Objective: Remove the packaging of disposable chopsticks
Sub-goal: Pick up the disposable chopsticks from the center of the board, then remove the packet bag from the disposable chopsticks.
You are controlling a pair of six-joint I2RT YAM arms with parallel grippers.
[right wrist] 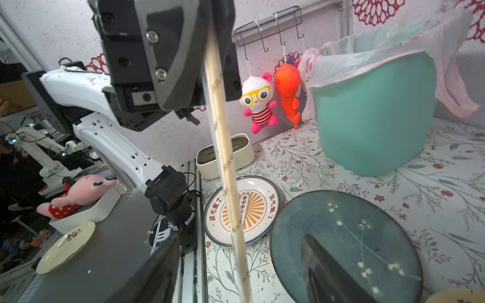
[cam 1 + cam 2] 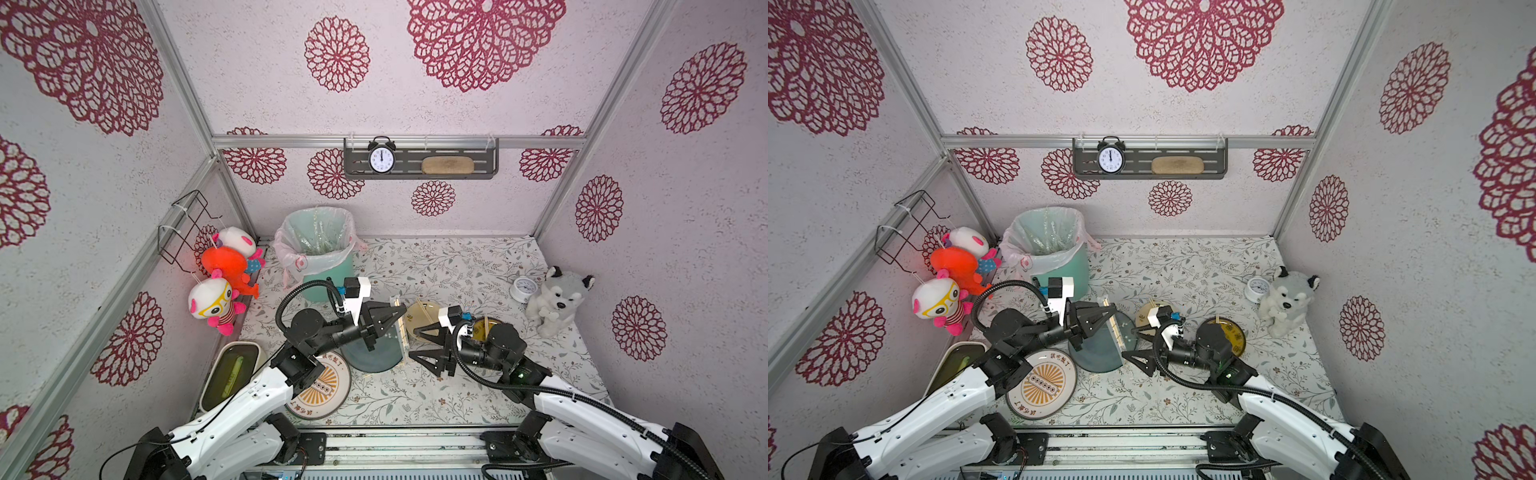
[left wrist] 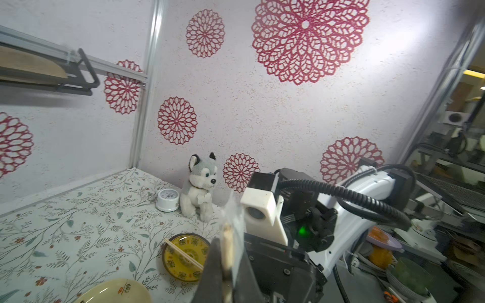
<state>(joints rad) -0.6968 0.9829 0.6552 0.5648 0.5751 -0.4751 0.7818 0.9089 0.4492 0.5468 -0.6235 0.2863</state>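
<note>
**A:** The left gripper (image 2: 401, 311) was clamped shut on the wrapped pair (image 2: 400, 332), close to its far end.

**B:** And the right gripper (image 2: 413, 342)?

**A:** Its jaws were spread wide with nothing in them, just beside the pair's near end.

**B:** Where was the pair?

**A:** It was held up off the table at the right edge of the blue plate (image 2: 374, 359).

**B:** Which way did it point?

**A:** In both top views its long axis ran from the back of the table toward the front. The near end swung slightly to the robot's right. I couldn't tell from above how steeply it tipped.

**B:** Did the wrist views add anything?

**A:** Yes. The right wrist view showed the pair (image 1: 225, 157) crossing the whole picture, from the shut left jaws down between the right gripper's own fingers (image 1: 162, 262). There was a gap on each side, which the top views didn't show clearly.

**B:** And the sleeve?

**A:** That was clearest in the left wrist view. The sleeve (image 3: 234, 210) stood out crinkled and clear past the sticks' blunt tip, right at the left fingers. From above it was only a pale strip.

**B:** Anything else there?

**A:** A bare pair (image 3: 183, 255) lay across the yellow dish (image 3: 176, 272) (the right arm hid most of that dish from above).
</note>
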